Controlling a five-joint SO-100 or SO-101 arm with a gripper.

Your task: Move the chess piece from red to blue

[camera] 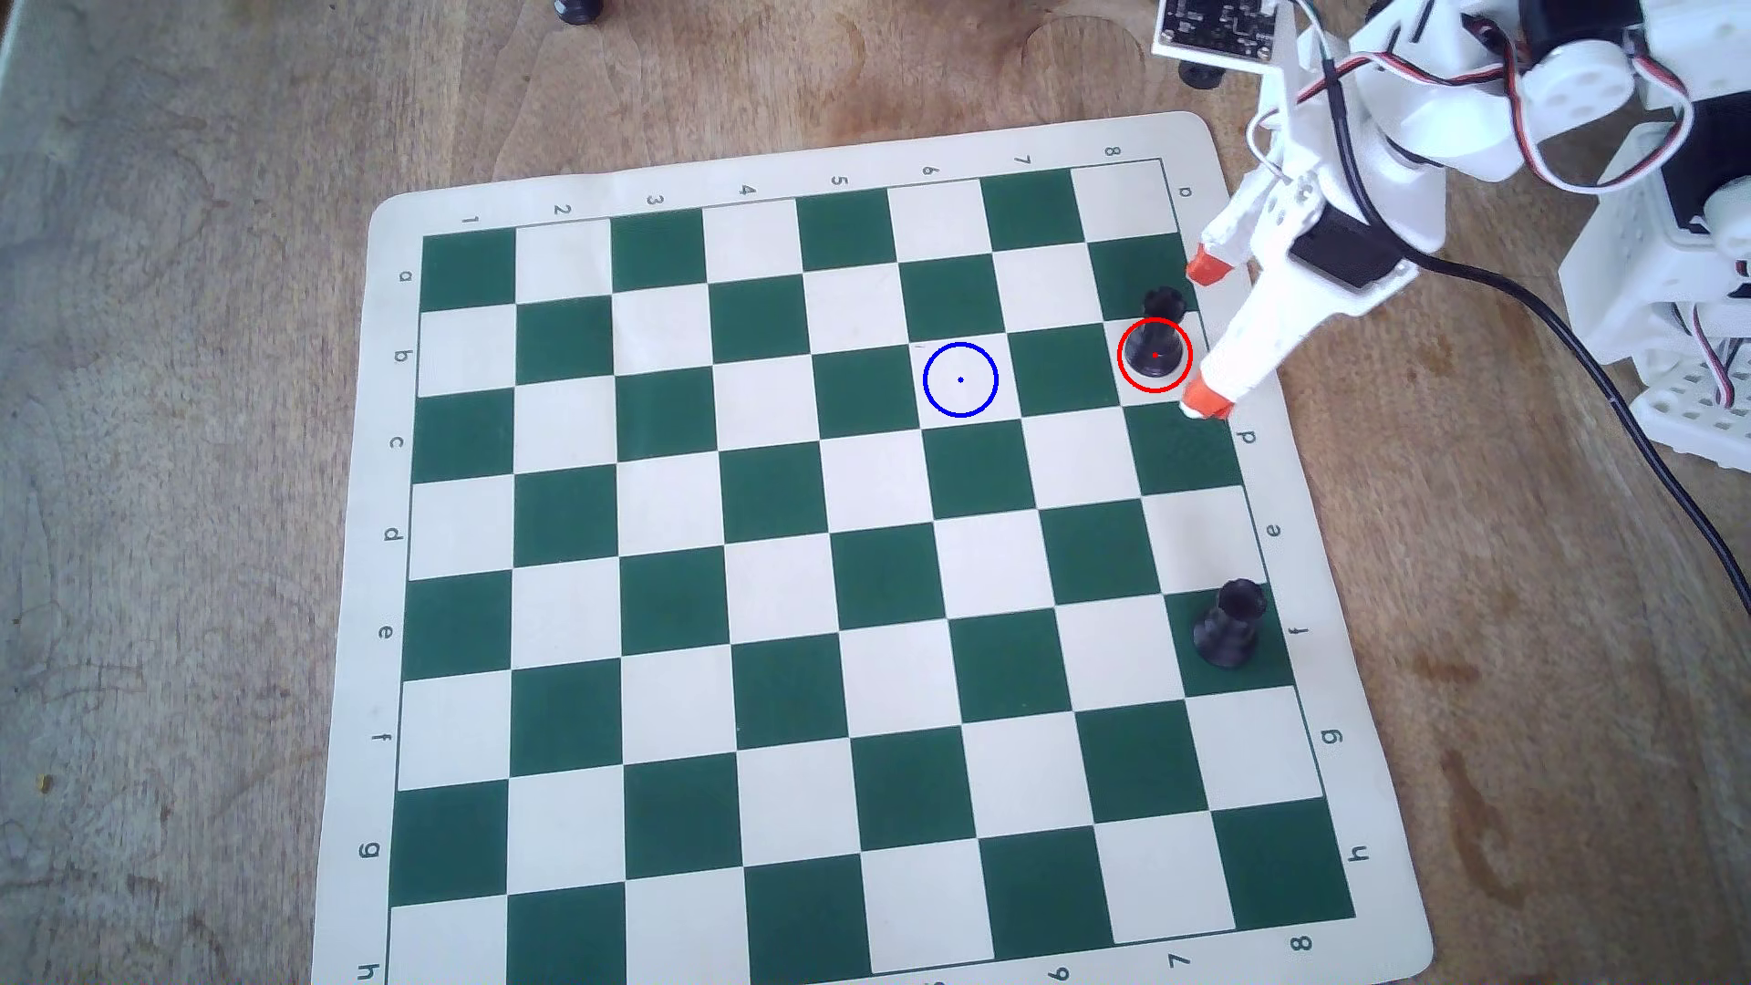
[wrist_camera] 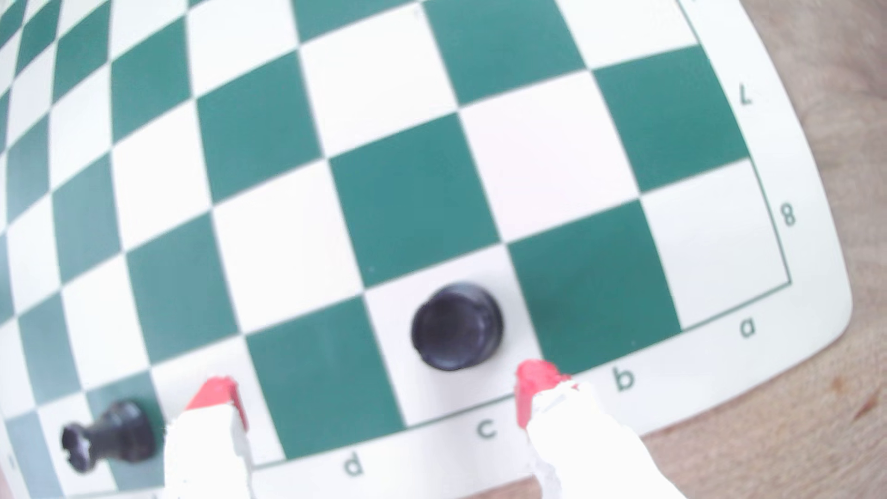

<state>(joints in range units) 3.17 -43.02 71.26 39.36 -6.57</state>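
Overall, in the overhead view, one green-and-white chessboard mat lay on a wooden table, its border printed with the numbers 1 to 8 along the top and bottom edges and the letters a to h down the left and right edges. Going from left to right, a single blue circle sat on a white square, then a single red circle on a white square at the mat's right edge. The chess piece stood upright inside the red circle, well apart from the blue one. A second, stouter black piece stood lower down on a green square by the letter f. One white robot arm reached in from the upper right; its gripper had two red-tipped fingers spread wide apart, empty, just beside the chess piece without touching it. From the wrist view the border letters d, c, b, a and the numbers 7 and 8 could be read.
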